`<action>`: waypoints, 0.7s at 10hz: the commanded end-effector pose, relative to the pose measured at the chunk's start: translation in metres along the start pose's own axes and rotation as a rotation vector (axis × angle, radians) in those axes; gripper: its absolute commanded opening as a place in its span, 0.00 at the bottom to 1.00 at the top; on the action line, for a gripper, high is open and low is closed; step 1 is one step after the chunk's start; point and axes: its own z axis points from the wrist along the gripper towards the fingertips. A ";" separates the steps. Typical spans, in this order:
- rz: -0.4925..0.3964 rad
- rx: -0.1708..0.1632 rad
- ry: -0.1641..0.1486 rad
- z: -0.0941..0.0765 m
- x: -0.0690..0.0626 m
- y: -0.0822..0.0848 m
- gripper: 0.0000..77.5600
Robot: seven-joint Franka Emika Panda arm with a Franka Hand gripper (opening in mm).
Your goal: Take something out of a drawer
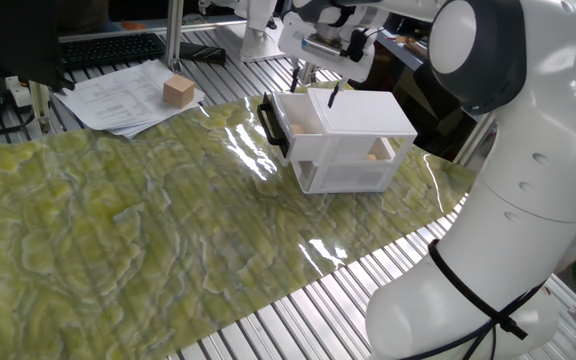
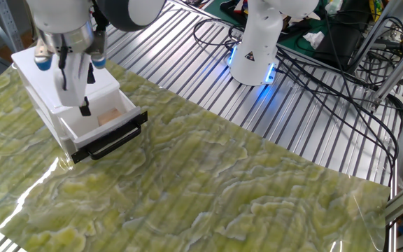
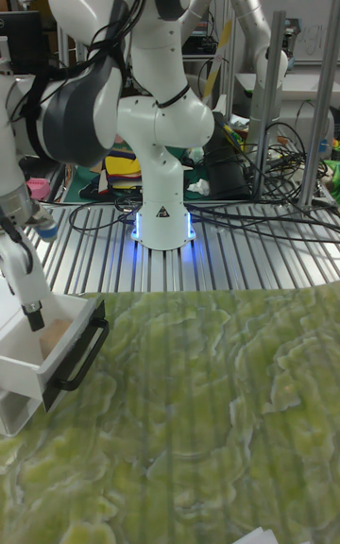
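Green marbled sheeting (image 1: 148,240) covers most of the slatted metal table (image 2: 208,77), and a white cabinet (image 1: 353,140) sits near the sheeting's far edge. Its top drawer (image 2: 100,122) is pulled out, black bar handle (image 2: 110,143) forward. A small wooden cube (image 2: 107,117) lies inside the drawer; in the tall fixed view it is visible beside a finger. The gripper (image 1: 314,85) hangs over the open drawer with its fingers (image 2: 85,108) spread and nothing between them, tips above the cube. A second tan piece (image 1: 376,152) shows through the cabinet's lower opening, hard to make out. A bigger wooden block (image 1: 178,91) rests on papers (image 1: 118,98) beyond the sheeting.
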 end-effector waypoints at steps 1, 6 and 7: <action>0.517 -0.104 0.008 -0.001 -0.006 -0.005 1.00; 0.723 -0.137 0.008 0.000 0.001 -0.003 1.00; 0.791 -0.144 0.006 -0.001 0.003 -0.002 1.00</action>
